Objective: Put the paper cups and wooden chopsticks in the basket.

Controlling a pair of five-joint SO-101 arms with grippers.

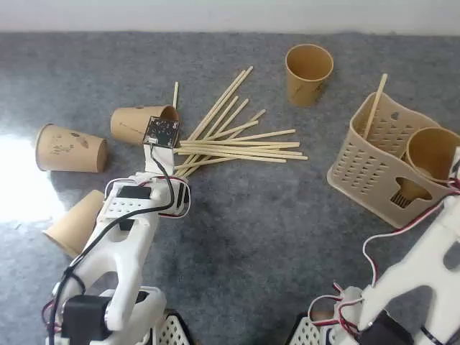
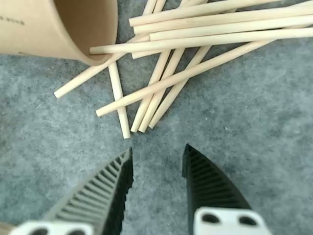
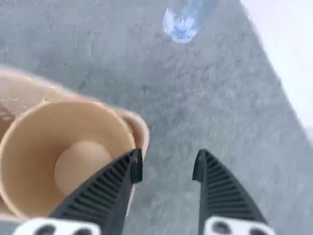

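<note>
The left gripper (image 2: pixel 157 154) is being held open just above the grey mat (image 1: pixel 273 237), with nothing lying between its jaws, and it is being pointed at the near ends of the wooden chopsticks (image 1: pixel 237 144), which are lying loose on the mat in a fanned, crossing pile. The nearest paper cup (image 2: pixel 58 27) is lying on its side at the edge of that pile, and a few stick ends are being touched by its rim. A second paper cup (image 1: pixel 70 148) is lying tipped over farther out on the left side, apart from the sticks, and a third paper cup (image 1: pixel 75 223) is lying on its side just beside the left arm. An upright paper cup (image 1: pixel 309 72) is standing at the far side of the mat, between the pile and the basket (image 1: pixel 366 169) but touching neither. The basket is standing on the right side of the mat, well apart from the pile; a single chopstick (image 1: pixel 374 106) is leaning upright in one of its compartments, and a nested paper cup (image 3: pixel 68 152) is sitting mouth up in another. The right gripper (image 3: pixel 168 160) is being held open and empty over the mat, just beside the basket's wall and the rim of that cup.
</note>
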